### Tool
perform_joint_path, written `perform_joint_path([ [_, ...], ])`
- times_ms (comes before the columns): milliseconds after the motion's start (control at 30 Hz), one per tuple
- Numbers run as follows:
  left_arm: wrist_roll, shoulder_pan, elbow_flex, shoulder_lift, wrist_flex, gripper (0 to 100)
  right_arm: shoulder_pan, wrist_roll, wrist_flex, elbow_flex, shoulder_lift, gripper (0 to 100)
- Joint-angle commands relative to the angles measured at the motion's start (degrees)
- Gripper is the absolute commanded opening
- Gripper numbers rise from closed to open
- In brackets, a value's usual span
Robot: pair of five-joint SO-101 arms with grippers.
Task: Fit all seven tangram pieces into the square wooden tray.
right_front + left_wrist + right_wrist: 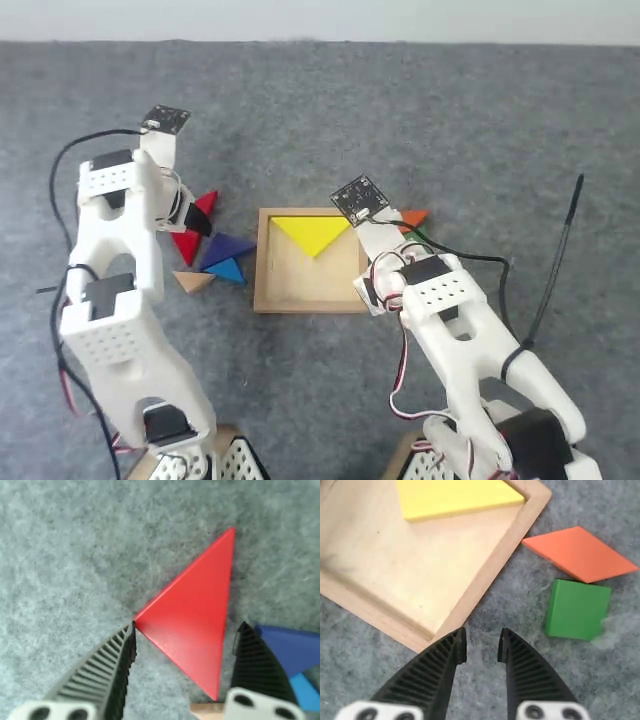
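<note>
I hold my left claw [187,632] spread astride the flat red triangle [192,612], apart from the square wooden tray [262,262], to pinch it, while my right claw [482,645] hangs slightly parted, empty, beside that tray.

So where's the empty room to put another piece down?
Most of the tray floor is bare, everything on the arms' side of the yellow triangle. It's crowded beside the tray: red triangle, blue piece and left gripper one side, orange piece and green square the other.
</note>
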Motion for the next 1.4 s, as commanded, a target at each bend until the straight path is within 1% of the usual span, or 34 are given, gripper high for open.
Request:
perform_joint_path([
  [0,-2.2,-0.3,-2.7,-0.7,0.3,30,-0.5,-0.1,-1.3,-0.3,-2.2,11.1],
  [167,-2.8,-0.4,-3.6,-0.4,-0.2,31,-0.3,-0.1,-1.4,-0.3,-2.2,11.2],
  [267,-1.0,-1.0,-4.4,0.7,0.4,33,-0.5,-0.1,-1.5,-0.3,-2.2,11.2],
  [667,-1.8,-1.8,-19.7,10.9,10.5,33,-0.5,-0.1,-1.5,-0.3,-2.2,11.2],
  [767,-1.8,-0.8,-21.9,12.3,12.2,33,-0.5,-0.1,-1.5,-0.3,-2.2,11.2],
  [1367,-1.5,0.3,-22.0,13.1,12.7,30,-0.4,0.0,-1.5,-0.3,-2.2,11.2],
])
